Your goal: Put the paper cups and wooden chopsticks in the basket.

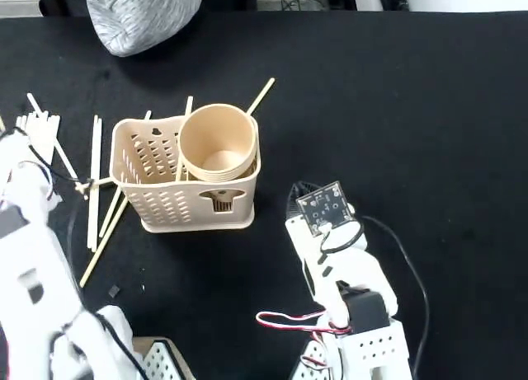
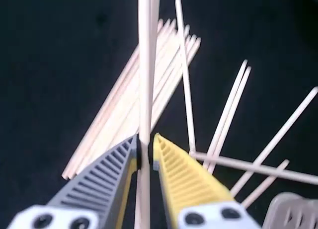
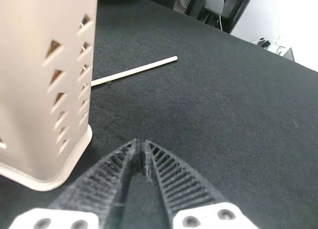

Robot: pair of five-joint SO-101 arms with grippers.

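Left tool [image 2: 145, 150] pinches one wooden chopstick [image 2: 144, 65], with the loose pile [image 2: 124, 105] lying beyond its tips. The right tool [image 3: 141, 154] sits closed and empty. The next move is probably a lift and carry to the basket [image 1: 190, 203].

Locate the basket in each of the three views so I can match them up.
High view: the basket stands left of centre, with paper cups inside.
Left wrist view: what looks like its slotted corner sits beside the left gripper, which clamps a chopstick.
Right wrist view: its perforated wall stands beside the right gripper.
Shared landmark: the black table.
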